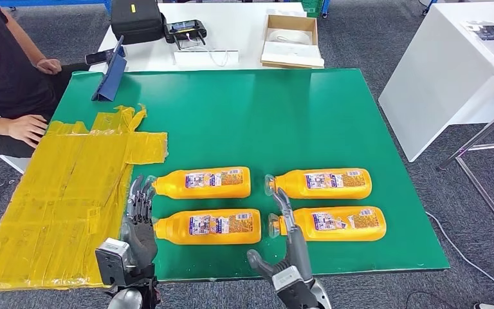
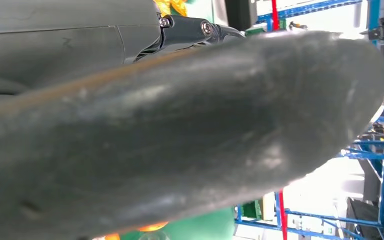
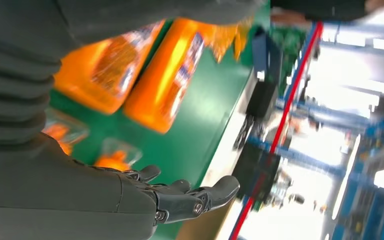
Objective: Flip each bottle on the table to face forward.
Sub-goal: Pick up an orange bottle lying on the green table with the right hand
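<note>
Four orange bottles lie on their sides on the green table [image 1: 264, 109], caps to the left and labels up: back left [image 1: 202, 182], front left [image 1: 209, 226], back right [image 1: 321, 183], front right [image 1: 338, 223]. My left hand [image 1: 139, 215] stands just left of the two left bottles' caps, fingers stretched out, holding nothing. Between the front bottles my right hand [image 1: 289, 238] reaches forward with its fingers beside the right bottles' clear caps, also empty. In the right wrist view its fingers [image 3: 200, 195] lie spread over the table near blurred orange bottles [image 3: 172, 80]. The left wrist view is mostly my grey thumb [image 2: 180, 130].
A crumpled yellow sheet [image 1: 64, 193] covers the table's left side. A person sits at the far left with a hand [image 1: 29, 129] on the edge. A blue stand [image 1: 109, 77], black bag [image 1: 136, 19] and cardboard box [image 1: 291, 38] lie behind; a white table [image 1: 450, 64] stands right.
</note>
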Motion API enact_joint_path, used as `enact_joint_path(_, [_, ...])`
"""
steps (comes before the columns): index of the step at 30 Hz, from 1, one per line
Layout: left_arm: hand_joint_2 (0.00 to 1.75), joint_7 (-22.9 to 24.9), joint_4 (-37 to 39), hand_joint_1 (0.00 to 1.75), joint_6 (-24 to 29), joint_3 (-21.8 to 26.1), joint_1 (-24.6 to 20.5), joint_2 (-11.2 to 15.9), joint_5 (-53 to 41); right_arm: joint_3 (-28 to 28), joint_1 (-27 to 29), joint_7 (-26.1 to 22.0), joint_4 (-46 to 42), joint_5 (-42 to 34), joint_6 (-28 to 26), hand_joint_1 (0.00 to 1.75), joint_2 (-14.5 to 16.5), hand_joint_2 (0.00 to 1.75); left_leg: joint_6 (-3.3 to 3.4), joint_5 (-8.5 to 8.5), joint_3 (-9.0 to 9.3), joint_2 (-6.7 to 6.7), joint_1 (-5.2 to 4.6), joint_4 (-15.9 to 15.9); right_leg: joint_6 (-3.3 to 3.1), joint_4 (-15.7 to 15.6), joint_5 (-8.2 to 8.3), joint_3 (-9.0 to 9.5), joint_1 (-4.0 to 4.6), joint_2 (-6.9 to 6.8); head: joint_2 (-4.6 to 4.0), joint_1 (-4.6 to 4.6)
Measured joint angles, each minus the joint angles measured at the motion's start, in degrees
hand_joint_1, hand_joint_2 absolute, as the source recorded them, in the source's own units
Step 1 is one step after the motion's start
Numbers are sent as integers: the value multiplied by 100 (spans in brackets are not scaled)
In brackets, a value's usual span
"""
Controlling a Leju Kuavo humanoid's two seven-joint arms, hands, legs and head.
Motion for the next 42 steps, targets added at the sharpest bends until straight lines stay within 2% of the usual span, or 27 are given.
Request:
enact_joint_path(13, [0, 0, 54, 0, -138, -138, -241, -4, 165, 927, -1175, 1056, 480, 1492, -481, 0, -162, 175, 1, 1, 1, 0, 0, 0, 1, 0, 1, 2, 0, -1, 0, 1])
enact_joint_path(18, [0, 0, 96, 0, -92, -156, -275, -13, 154, 1206, -1503, 1523, 731, 1588, -31, 0, -387, 175, 1, 1, 1, 0, -1, 0, 1, 0, 1, 2, 0, -1, 0, 0])
enact_joint_path(23, [0, 0, 132, 0, -78, -156, -290, -13, 153, 1350, -1684, 1588, 887, 1559, 78, 0, -554, 175, 1, 1, 1, 0, -1, 0, 1, 0, 1, 2, 0, -1, 0, 0])
enact_joint_path(26, [0, 0, 158, 0, -62, -156, -300, -13, 147, 1432, -1787, 1622, 956, 1434, 318, 0, -623, 175, 1, 1, 0, 1, -1, 0, 2, 0, 1, 2, 0, 0, 0, -1])
enact_joint_path(35, [0, 0, 186, 0, -60, -156, -320, -13, 133, 1505, -1885, 1666, 1028, 1323, 536, 0, -674, 175, 1, 1, 0, 1, -1, 0, 2, 0, 1, 2, 0, 0, 0, -1])
enact_joint_path(37, [0, 0, 235, 0, -59, -156, -360, -13, 116, 1649, -2103, 1729, 1228, 1162, 824, 0, -754, 175, 2, 2, 1, 0, -1, 1, 2, 0, 1, 2, 0, -1, 0, 0])
enact_joint_path(42, [0, 0, 375, 0, -90, -156, -421, -13, 112, 2275, -3045, 2018, 2078, 557, 1688, 0, -1004, 175, 4, 4, 0, 0, -2, 1, 4, 1, 3, 3, -1, -1, 0, 0])
